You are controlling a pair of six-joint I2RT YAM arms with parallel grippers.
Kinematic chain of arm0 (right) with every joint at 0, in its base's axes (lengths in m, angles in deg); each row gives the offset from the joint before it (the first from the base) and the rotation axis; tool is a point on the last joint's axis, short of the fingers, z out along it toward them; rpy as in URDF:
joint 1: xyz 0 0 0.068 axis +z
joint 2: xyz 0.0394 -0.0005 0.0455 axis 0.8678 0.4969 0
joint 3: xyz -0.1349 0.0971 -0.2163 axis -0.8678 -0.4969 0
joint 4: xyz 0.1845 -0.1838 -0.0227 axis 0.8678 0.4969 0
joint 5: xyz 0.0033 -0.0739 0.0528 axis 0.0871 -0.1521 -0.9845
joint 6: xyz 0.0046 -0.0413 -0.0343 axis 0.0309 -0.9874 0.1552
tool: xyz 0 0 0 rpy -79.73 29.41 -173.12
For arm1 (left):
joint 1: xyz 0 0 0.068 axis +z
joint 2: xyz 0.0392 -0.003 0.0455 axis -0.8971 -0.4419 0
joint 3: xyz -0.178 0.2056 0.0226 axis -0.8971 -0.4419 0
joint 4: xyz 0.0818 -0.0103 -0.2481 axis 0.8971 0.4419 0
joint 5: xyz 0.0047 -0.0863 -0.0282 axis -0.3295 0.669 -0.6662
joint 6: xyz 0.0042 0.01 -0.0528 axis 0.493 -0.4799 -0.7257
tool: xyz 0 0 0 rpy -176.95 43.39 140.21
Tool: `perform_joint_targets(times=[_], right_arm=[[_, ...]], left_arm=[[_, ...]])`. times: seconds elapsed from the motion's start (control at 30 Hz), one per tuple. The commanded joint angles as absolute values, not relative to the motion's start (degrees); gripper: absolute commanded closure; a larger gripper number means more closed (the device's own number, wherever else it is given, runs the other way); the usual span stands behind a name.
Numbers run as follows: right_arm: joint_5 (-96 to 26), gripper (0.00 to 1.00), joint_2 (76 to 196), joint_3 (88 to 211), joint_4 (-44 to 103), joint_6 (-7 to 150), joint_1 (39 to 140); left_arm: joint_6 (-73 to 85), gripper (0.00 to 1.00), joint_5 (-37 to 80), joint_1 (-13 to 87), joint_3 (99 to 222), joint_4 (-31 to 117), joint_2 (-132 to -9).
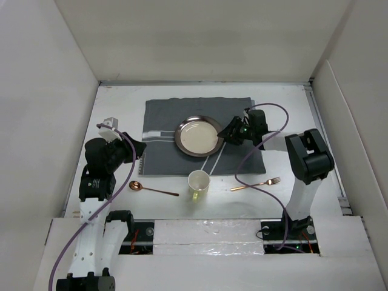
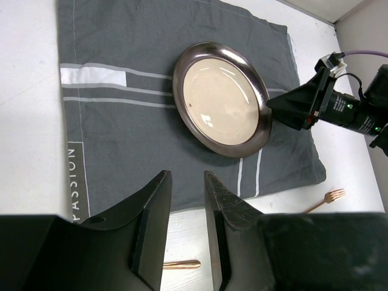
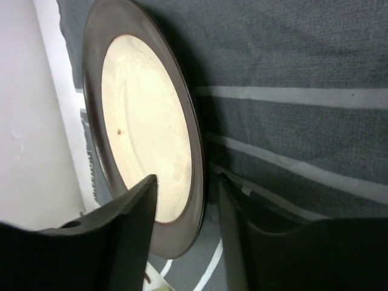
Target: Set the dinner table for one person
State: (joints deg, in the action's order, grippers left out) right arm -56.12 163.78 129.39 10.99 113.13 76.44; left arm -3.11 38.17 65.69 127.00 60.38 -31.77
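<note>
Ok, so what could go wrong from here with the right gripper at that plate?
1. The right gripper straddles only the thin rim of the plate, so a lift from that one edge could tilt it or let it slip.
2. The plate lies on the cloth mat; dragging it may bunch the cloth.
3. The cup stands close by, toward the arms, and could be knocked.

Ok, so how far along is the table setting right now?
Done: the mat lies flat on the table with the plate on it. In hand: the right gripper straddles the plate's rim, jaws not clamped; the left gripper hovers open, empty. Left: the fork, spoon and cup sit loose by the mat's near edge, not yet arranged around the plate.
</note>
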Motion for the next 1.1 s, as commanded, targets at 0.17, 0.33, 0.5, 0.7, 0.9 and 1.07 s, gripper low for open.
perform_joint_targets(times=[0.17, 0.33, 0.5, 0.7, 0.9, 1.07], right_arm=[[-46.5, 0.42, 149.8, 130.6, 23.5, 101.0, 75.7], [-43.7, 1.00, 134.8, 127.1, 32.5, 94.2, 78.8], [-31.3, 0.92, 119.5, 128.0, 44.7, 87.1, 93.8], [-24.6, 0.37, 119.4, 131.2, 57.1, 87.7, 109.8], [-19.4, 0.36, 127.3, 134.9, 63.0, 89.1, 118.2], [-20.8, 0.38, 133.3, 135.7, 59.7, 89.5, 118.8]], left_arm=[[-2.3, 0.72, 39.0, 65.4, 127.2, 57.7, -31.0], [-2.3, 0.71, 38.9, 65.4, 127.1, 57.7, -30.9], [-2.1, 0.88, 39.8, 65.4, 126.9, 57.1, -30.9], [-2.3, 1.00, 39.3, 65.4, 126.8, 57.3, -30.6], [-2.4, 0.91, 39.4, 65.4, 126.8, 57.2, -30.2], [-2.5, 0.86, 39.6, 65.4, 126.7, 57.2, -30.2]])
